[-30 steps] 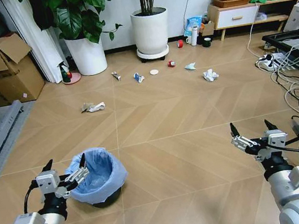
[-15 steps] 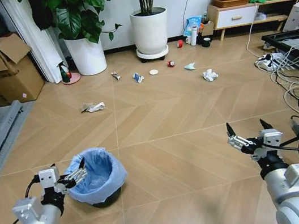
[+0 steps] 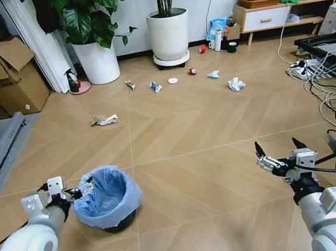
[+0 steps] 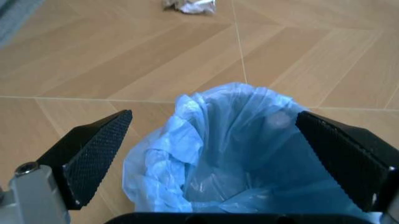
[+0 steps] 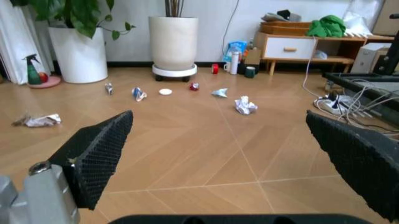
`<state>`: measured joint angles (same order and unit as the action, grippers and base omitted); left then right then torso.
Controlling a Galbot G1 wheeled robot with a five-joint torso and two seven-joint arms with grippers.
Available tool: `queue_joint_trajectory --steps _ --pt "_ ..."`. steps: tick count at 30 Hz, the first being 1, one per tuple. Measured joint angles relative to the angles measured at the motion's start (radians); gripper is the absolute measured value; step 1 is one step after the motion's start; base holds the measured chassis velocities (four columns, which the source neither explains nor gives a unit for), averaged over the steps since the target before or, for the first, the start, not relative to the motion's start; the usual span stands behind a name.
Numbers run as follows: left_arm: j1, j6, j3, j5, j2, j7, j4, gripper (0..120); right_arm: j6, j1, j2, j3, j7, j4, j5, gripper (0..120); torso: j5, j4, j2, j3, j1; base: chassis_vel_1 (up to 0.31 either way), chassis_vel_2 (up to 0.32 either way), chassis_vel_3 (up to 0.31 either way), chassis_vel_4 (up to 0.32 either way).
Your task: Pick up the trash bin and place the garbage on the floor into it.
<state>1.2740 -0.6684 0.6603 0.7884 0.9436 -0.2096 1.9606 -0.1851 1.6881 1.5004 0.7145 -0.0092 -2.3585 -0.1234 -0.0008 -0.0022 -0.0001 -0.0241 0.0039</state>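
We see the small round dark bin lined with crinkly light blue plastic (image 3: 107,197) on the wooden floor, our left gripper (image 3: 76,193) spread wide at its rim. Our right gripper (image 3: 278,152) hangs open, idle. Crumpled litter pieces (image 3: 235,84) lie far ahead.

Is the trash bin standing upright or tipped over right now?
Upright. The trash bin stands on the floor with its blue-lined mouth facing up; the left gripper is open around its rim.
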Motion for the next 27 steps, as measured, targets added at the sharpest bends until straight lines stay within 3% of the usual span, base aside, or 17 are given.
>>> queue_joint_trajectory --steps 8,15,27 --pt "-0.137 -0.034 -0.083 0.019 -0.023 0.089 -0.188 100 -0.007 0.0 -0.007 -0.001 0.003 0.006 0.007 100 -0.0001 -0.0003 0.0 0.0 0.0 0.0 0.0 0.0 0.0" --pt "-0.181 -0.036 -0.109 -0.015 -0.037 0.139 -0.302 100 -0.006 -0.003 0.0 0.002 0.007 0.02 0.007 100 -0.0001 0.0 0.0 0.0 0.0 0.0 0.0 0.0 0.0" --pt "-0.217 -0.041 -0.145 -0.063 -0.038 0.173 -0.389 100 0.001 -0.012 0.002 0.009 0.009 0.039 0.007 100 0.0 -0.0001 0.0 0.0 0.0 0.0 0.0 0.0 0.0"
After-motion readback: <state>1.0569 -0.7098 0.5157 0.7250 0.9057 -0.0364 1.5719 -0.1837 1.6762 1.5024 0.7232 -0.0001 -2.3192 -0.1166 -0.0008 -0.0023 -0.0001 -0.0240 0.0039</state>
